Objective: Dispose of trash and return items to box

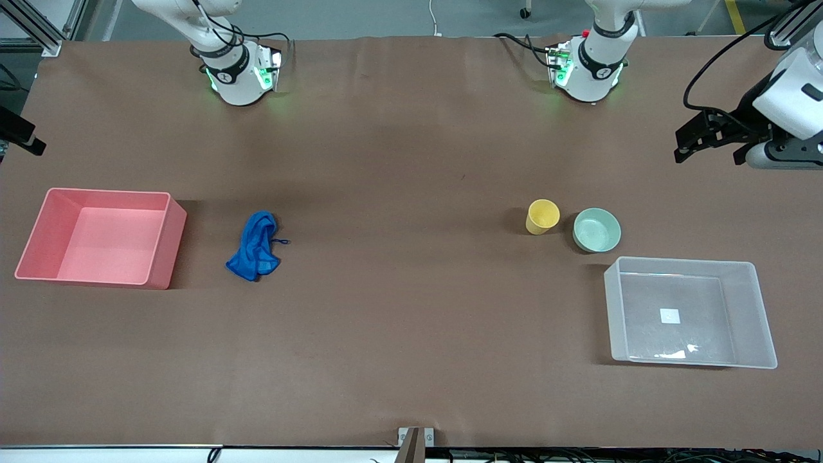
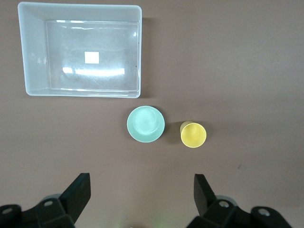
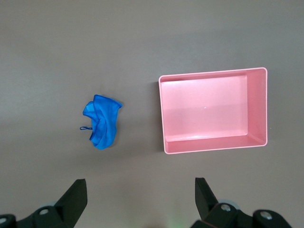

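Clear box: my translucent rectangular plastic bin (image 1: 759,315), nearest the front camera, at my left arm's end.
Pink bin: rectangular plastic (image 1: 164,241), at my right arm's end.
Rag: crumpled bright blue cloth (image 1: 255,247) beside the pink bin.
Cup, bowl: small yellow plastic cup (image 1: 542,217) beside shallow mint-green bowl (image 1: 596,229), just farther than the clear box.
My left claw (image 2: 142,199): spread wide, holding nothing, high over bare table.
My right claw (image 3: 141,202): likewise spread, holding nothing.

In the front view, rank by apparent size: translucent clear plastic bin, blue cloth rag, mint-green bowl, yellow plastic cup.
1. Translucent clear plastic bin
2. Blue cloth rag
3. Mint-green bowl, only slightly smaller than the rag
4. Yellow plastic cup

A pink rectangular bin (image 1: 103,236) sits open on the brown table covering (image 1: 398,334) toward the right arm's end. Its inside looks bare, as far as the right wrist view (image 3: 209,111) shows.
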Motion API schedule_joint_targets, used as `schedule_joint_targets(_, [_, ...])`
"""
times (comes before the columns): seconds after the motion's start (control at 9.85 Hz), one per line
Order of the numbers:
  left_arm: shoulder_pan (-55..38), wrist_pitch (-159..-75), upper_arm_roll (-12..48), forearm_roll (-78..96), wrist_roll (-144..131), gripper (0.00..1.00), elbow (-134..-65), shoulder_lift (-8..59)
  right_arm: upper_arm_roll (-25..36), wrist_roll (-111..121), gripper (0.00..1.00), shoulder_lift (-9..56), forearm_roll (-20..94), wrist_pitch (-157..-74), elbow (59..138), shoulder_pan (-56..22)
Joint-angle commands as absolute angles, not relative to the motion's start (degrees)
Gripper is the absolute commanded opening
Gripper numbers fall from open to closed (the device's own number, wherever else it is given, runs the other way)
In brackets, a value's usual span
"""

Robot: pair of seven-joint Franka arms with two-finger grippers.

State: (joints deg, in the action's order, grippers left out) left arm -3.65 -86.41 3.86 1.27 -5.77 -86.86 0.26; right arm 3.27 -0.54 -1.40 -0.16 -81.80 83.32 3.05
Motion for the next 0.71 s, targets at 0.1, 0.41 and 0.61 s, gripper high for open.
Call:
schedule_joint_targets(0.1, [-2.90,-96.19,0.28,1.32,-7.13,0.91,-98.31,1.76,-2.00,-6.81,1.00,3.83,-0.70,-83.58,84.90,1.32])
schedule_joint_targets(0.41, [-2.72,-113.13,-0.26,0.53,0.25,1.00,-110.43,2.64,-4.39,-9.32,1.00,9.31,-0.70,-98.89,95.74,0.53])
schedule_joint_targets(0.61, [-2.72,-122.74,-0.44,0.44,2.54,1.00,-120.45,2.72,-4.39,-11.06,1.00,10.89,-0.70,-114.10,107.79,0.26])
